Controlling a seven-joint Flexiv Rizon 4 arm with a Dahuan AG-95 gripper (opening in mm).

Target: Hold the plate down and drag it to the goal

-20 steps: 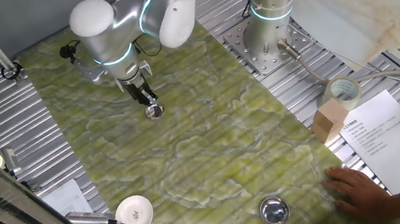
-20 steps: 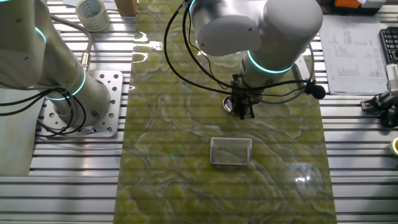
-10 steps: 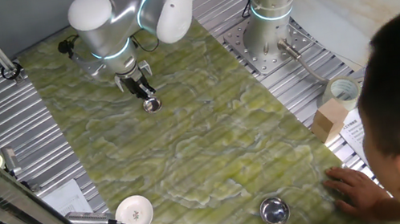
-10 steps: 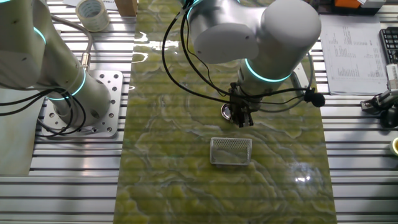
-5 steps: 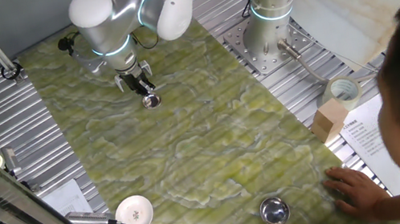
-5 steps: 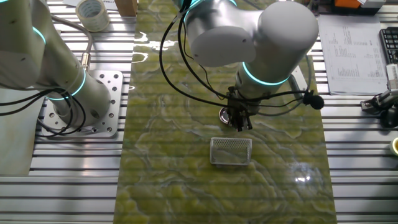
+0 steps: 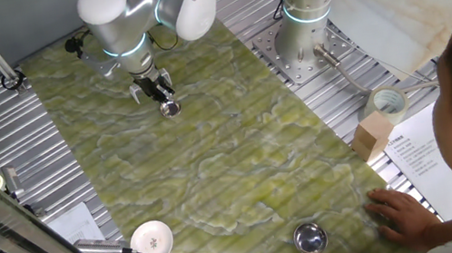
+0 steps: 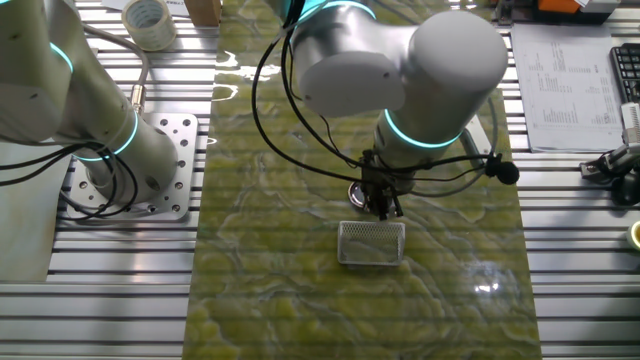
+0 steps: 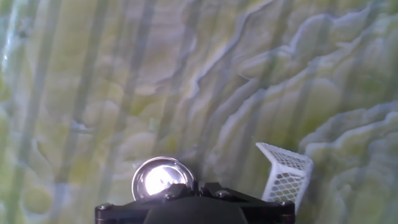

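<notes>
The plate (image 7: 170, 109) is a small shiny round dish on the green marbled mat (image 7: 242, 170). My gripper (image 7: 163, 96) stands over it with its jaws shut together, the tip resting on the plate's rim. From the other fixed view the plate (image 8: 357, 190) peeks out left of the gripper (image 8: 381, 207). Looking down the hand view, the plate (image 9: 160, 177) lies just ahead of the dark gripper (image 9: 196, 190). I cannot tell which spot is the goal.
A white mesh basket (image 8: 372, 243) lies just past the gripper, also in the hand view (image 9: 285, 174). A larger metal bowl (image 7: 310, 238), a white disc (image 7: 153, 238) and a person's hand (image 7: 401, 212) are at the mat's near end. A second arm's base (image 7: 304, 12) stands beside the mat.
The gripper has slid the plate along the mat, away from the near end in one fixed view and closer to the mesh basket in the other. The person's head has shifted.
</notes>
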